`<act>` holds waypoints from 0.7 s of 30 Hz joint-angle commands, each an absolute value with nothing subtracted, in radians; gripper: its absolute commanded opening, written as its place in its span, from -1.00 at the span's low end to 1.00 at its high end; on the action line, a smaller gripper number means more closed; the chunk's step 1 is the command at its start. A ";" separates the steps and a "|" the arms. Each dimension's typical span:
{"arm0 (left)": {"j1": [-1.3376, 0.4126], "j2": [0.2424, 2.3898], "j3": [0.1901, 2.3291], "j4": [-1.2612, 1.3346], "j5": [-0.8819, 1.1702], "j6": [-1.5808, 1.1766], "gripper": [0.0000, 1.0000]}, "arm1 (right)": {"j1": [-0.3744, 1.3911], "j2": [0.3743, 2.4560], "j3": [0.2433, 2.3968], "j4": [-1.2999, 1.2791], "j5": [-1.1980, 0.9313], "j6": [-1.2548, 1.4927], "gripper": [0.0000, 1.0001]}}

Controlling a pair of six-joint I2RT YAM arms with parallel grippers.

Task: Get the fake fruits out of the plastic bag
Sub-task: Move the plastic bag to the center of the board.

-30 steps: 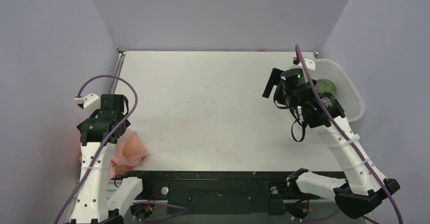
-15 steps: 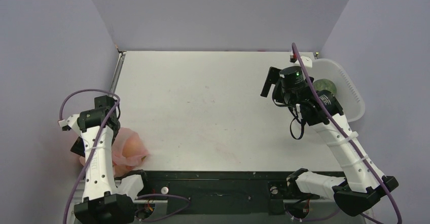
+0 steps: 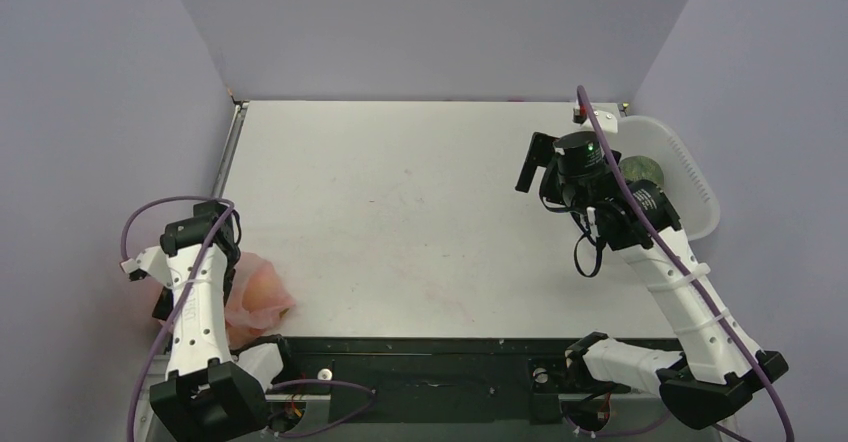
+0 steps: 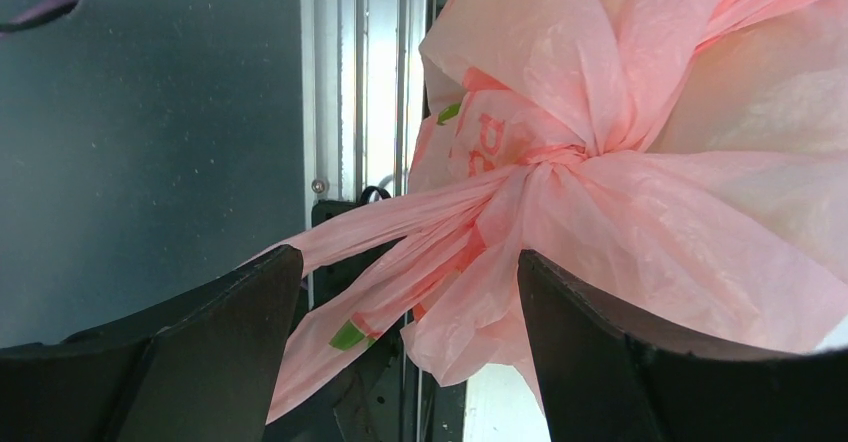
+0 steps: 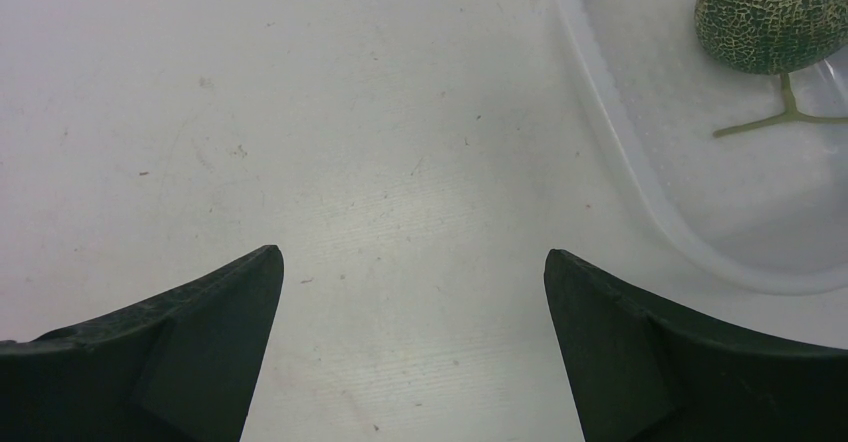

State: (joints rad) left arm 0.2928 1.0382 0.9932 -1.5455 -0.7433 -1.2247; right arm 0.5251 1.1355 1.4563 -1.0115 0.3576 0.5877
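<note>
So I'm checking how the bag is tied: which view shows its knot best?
The left wrist view: the pink plastic bag shows its knot close up, ahead of the left gripper. Top external shows only a crumpled pink lump beside the left arm; right wrist shows none of it.

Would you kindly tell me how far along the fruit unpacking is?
Early. Done: at most the green netted melon lying in the white tub. In hand: nothing; the open left gripper brackets the handles of the plastic bag by its knot, and the right gripper hangs open over bare table. Left: untying the bag and emptying it.
</note>
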 commanded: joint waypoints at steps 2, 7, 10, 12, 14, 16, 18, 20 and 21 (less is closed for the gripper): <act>0.321 1.043 0.941 -1.534 -0.678 -1.336 0.55 | 0.531 1.099 1.472 -1.000 0.386 0.565 1.00; 0.331 1.065 0.891 -1.463 -0.602 -1.339 0.55 | 0.531 1.092 1.456 -1.000 0.387 0.568 1.00; 0.331 1.081 0.880 -1.412 -0.583 -1.316 0.54 | 0.532 1.098 1.449 -1.000 0.378 0.579 1.00; 0.331 1.079 0.870 -1.378 -0.576 -1.292 0.40 | 0.541 1.108 1.450 -0.999 0.365 0.588 1.00; 0.330 1.060 0.861 -1.336 -0.570 -1.254 0.00 | 0.558 1.124 1.451 -0.998 0.351 0.595 1.00; 0.323 1.020 0.838 -1.278 -0.541 -1.208 -0.45 | 0.586 1.130 1.439 -0.989 0.342 0.591 1.00; 0.302 0.966 0.802 -1.225 -0.502 -1.171 -0.76 | 0.599 1.140 1.435 -0.984 0.340 0.577 1.00; 0.274 0.914 0.781 -1.183 -0.458 -1.151 -0.82 | 0.606 1.155 1.444 -0.992 0.349 0.568 1.00; 0.254 0.884 0.757 -1.151 -0.445 -1.140 -0.85 | 0.608 1.159 1.442 -0.993 0.358 0.563 1.00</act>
State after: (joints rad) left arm 0.2993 0.9745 0.7979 -1.2907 -0.5327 -1.2106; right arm 0.5915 1.1316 1.4441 -1.0077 0.3470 0.5846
